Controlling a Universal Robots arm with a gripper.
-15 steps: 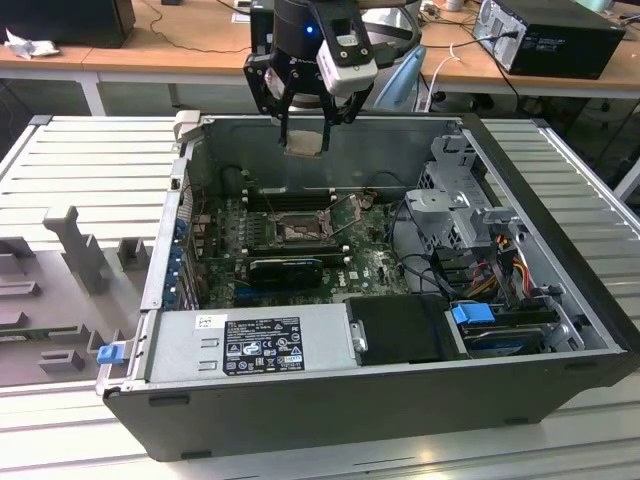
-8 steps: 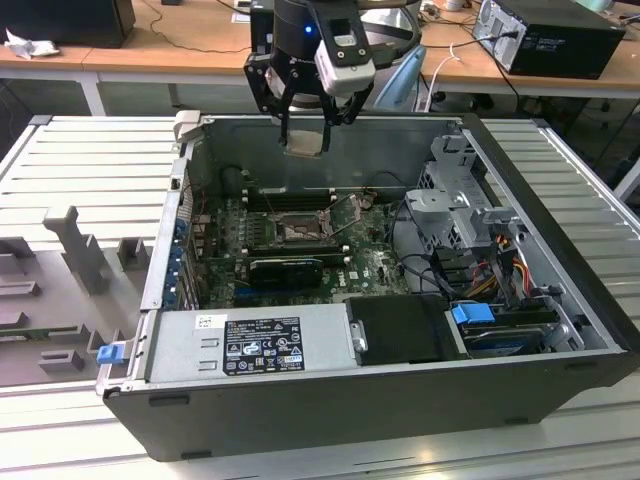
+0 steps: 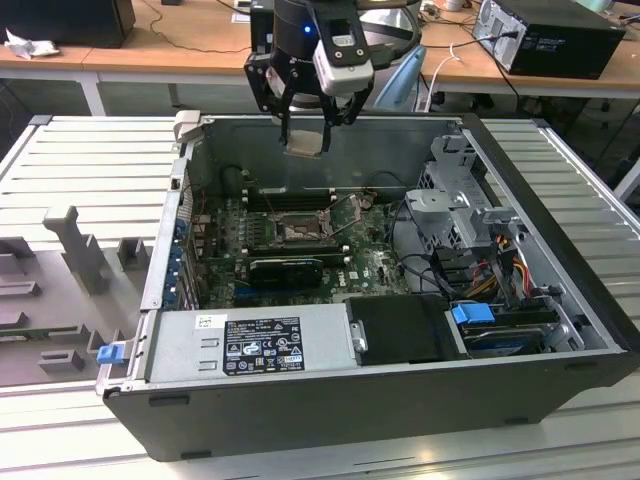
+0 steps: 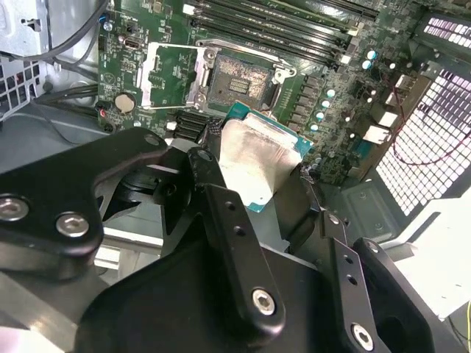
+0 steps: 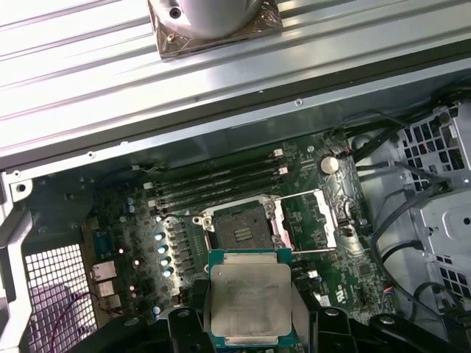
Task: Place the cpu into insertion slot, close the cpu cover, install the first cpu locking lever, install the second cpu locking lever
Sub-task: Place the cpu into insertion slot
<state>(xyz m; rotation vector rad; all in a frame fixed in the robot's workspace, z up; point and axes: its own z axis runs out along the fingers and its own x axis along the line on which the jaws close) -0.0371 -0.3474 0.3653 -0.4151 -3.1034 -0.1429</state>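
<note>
Hovering above the insertion slot (image 5: pixel 239 228), gripper (image 3: pixel 306 133) fingers pinch the cpu (image 5: pixel 250 298) by opposite edges, likely sparing its underside; cpu cover (image 5: pixel 318 218) lies flipped open beside the slot.

A ribbed, pale-grey metal worktop (image 3: pixel 90 160) carries the open computer case (image 3: pixel 400 400), which lies on its side at the middle of the exterior view. At nine o'clock from the case, a grey moulded fixture tray (image 3: pixel 60 300) with upright blocks rests on the same worktop, just beside it.
</note>
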